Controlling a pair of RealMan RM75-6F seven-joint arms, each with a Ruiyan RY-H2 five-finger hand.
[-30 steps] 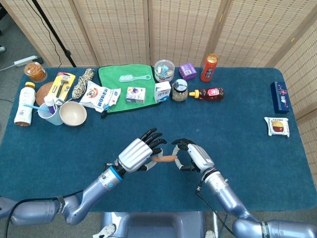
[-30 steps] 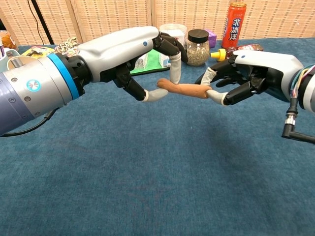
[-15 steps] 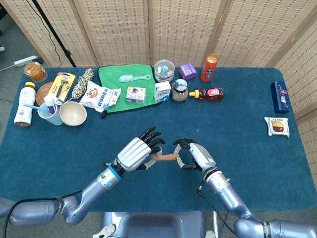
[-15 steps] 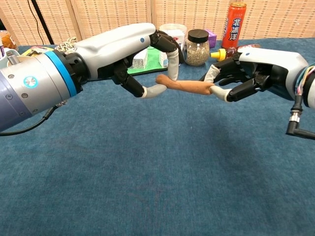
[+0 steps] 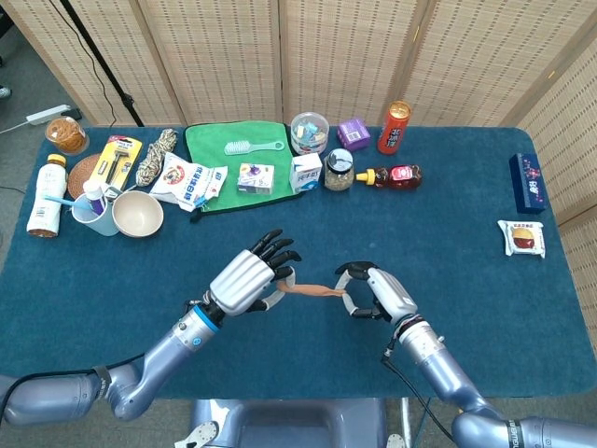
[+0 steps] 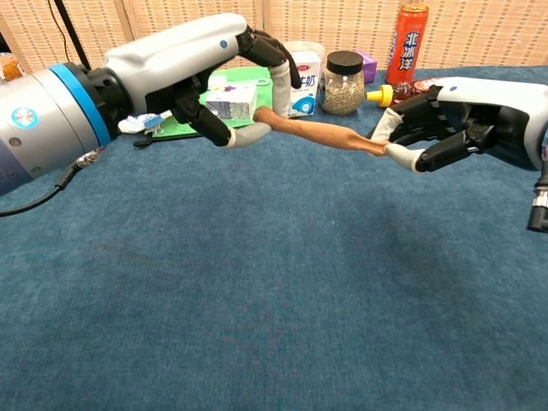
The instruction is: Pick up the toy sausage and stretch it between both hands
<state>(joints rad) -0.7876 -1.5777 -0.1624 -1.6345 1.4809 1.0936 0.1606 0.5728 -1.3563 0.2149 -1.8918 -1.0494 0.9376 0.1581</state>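
Note:
The toy sausage (image 5: pixel 313 291) (image 6: pixel 321 137) is a brown rubbery strip, drawn out long and thin above the blue table (image 5: pixel 448 233). My left hand (image 5: pixel 246 279) (image 6: pixel 205 73) pinches its left end between thumb and a finger. My right hand (image 5: pixel 378 292) (image 6: pixel 449 128) pinches the right end the same way, its other fingers curled. Both hands hover above the cloth near the table's front middle, with the sausage sloping slightly down toward the right hand in the chest view.
Along the back stand a green cloth (image 5: pixel 235 159) with a brush, small cartons (image 5: pixel 305 173), a jar (image 5: pixel 339 170) (image 6: pixel 343 81), an orange can (image 5: pixel 395 126) (image 6: pixel 406 43) and a syrup bottle (image 5: pixel 396 175). A bowl (image 5: pixel 138 215), a cup and a bottle stand at the left; a snack pack (image 5: pixel 522 238) lies at the right.
The hands have moved apart, the left one leftward and up, the right one rightward. The sausage between them has grown longer and thinner.

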